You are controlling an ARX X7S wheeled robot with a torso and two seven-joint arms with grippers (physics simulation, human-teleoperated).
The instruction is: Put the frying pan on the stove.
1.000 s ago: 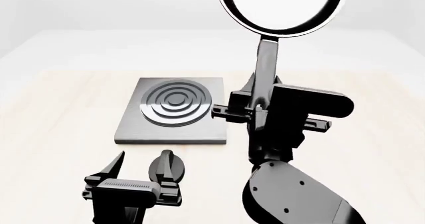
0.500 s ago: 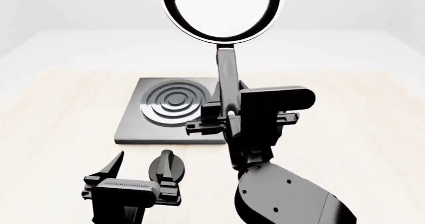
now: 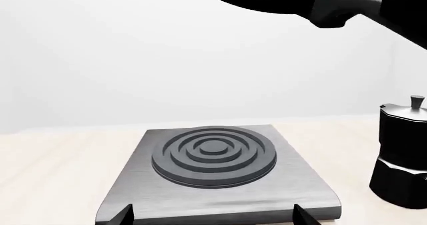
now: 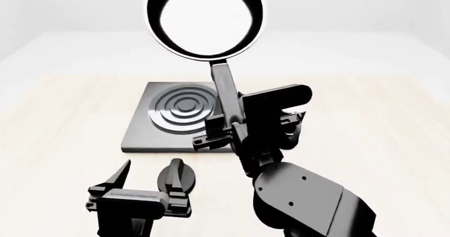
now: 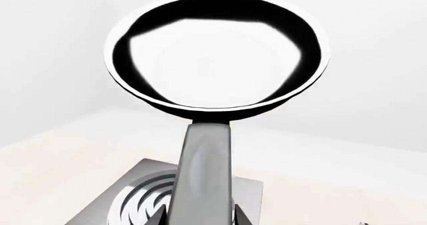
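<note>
A pale wood-grain worktop (image 4: 63, 121) fills the lower part of the head view, and behind it the room is plain white, with no visible detail on the walls.

The stove (image 4: 181, 122) lies flat on the worktop, a grey square plate with dark concentric rings raised at its middle. It sits just ahead of the left gripper (image 4: 144, 183), whose jaws stand wide apart and hold nothing; the left wrist view shows their two tips at the plate's near edge, one to each side of the rings. A small dark knob-like object (image 4: 176, 178) rests on the worktop right beside one of the left jaws.

The right gripper (image 4: 235, 126) has its jaws closed on the long handle of the frying pan (image 4: 205, 20). From those jaws the handle runs up and away, so the pan's round bowl is held in the air, well above the worktop and beyond the stove's far edge in the head view. The pan is tipped up, its shiny inside facing the cameras and reflecting white; nothing lies in it. In the right wrist view the stove's rings show below the handle, just past the jaws.

A black moka pot (image 3: 402, 155) stands upright on the worktop beside the stove, off to one side of the left jaws.
</note>
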